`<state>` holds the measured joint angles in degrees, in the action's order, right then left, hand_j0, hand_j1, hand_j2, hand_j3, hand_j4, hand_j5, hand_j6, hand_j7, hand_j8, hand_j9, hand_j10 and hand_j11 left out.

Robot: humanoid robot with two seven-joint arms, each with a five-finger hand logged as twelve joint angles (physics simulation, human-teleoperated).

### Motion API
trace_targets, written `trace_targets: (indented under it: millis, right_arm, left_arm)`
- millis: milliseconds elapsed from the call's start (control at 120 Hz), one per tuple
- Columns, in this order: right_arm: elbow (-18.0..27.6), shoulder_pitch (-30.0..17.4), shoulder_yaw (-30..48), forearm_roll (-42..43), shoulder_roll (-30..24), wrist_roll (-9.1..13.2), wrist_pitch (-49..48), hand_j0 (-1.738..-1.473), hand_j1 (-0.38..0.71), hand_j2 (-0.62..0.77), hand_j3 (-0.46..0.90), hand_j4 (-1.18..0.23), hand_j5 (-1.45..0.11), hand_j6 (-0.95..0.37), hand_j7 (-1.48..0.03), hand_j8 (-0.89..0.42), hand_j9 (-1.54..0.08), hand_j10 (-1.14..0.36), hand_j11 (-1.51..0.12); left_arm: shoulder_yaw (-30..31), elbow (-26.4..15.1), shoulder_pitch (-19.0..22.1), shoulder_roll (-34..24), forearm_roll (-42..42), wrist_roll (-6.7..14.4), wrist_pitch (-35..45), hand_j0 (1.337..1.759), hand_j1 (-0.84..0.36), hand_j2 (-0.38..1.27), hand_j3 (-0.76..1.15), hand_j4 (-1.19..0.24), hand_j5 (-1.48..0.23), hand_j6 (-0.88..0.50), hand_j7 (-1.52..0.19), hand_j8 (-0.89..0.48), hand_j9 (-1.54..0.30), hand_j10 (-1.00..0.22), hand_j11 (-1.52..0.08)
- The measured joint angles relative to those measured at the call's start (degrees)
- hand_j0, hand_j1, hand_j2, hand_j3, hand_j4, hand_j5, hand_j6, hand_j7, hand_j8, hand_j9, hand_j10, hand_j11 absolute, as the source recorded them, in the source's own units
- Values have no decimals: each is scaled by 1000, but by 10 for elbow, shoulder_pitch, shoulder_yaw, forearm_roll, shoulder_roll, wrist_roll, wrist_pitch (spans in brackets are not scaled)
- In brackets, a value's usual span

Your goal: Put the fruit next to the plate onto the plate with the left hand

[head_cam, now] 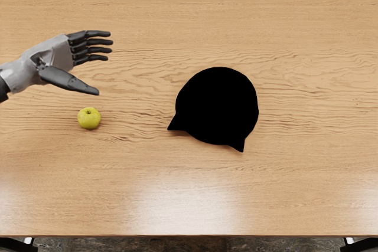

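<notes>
Hovering spread open on the far side of the apple (89,118), the left hand (68,57) is probably risking nudging it away from the plate (217,105)

The left hand (74,57) reaches in from the left edge, fingers (94,42) straight, thumb spread, holding nothing

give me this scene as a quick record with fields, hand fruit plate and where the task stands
surface: wooden table
left robot hand: open, fingers spread, holding nothing, just up-left of the fruit in the picture, not touching it
fruit: yellow-green apple, on the table, left of the plate and apart from it
plate: black, near the table's middle, nothing seen on it
right arm: not in view
task state: apple not yet grasped
</notes>
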<state>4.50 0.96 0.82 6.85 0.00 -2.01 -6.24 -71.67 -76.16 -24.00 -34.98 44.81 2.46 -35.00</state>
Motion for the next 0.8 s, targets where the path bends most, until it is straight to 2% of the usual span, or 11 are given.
trace_targets:
  millis: [258, 458, 542, 658, 800]
  right_arm:
    - [0, -1, 0, 0, 0, -2, 0, -1658, -305, -7, 0, -37, -48, -37, -48, -37, -48, -37, -48]
    - [-4, -24, -3, 1, 0, 3, 2, -1658, -305, -7, 0, -37, -48, -37, -47, -37, -48, -37, -48]
    - [-4, -27, -3, 2, 0, 3, 2, -1658, -305, -7, 0, -37, -48, -37, -47, -37, -47, -37, -47]
    - [-4, -28, -3, 2, 0, 3, 3, -1658, -305, -7, 0, -37, -47, -37, -47, -37, -47, -37, -47]
    - [-5, -29, -3, 2, 0, 3, 3, -1658, -305, -7, 0, -37, -47, -37, -47, -37, -47, -37, -47]
  left_arm:
    - [-1, -1, -1, -7, 3, 5, 0, 1658, 59, 51, 0, -244, -316, -244, -316, -243, -316, -243, -316]
    - [-2, 0, 3, -12, -1, 15, 0, 1658, 59, 51, 0, -244, -316, -244, -316, -244, -316, -243, -316]
    - [-2, -1, 21, -17, -9, 16, 0, 1658, 59, 51, 0, -244, -316, -244, -316, -244, -316, -243, -316]
    - [4, -3, 21, -58, -16, 16, 0, 1658, 59, 51, 0, -244, -316, -244, -316, -244, -316, -243, -316]
    - [43, -50, 19, -166, -21, 17, 0, 1658, 59, 51, 0, -244, -316, -244, -316, -244, -316, -244, -316]
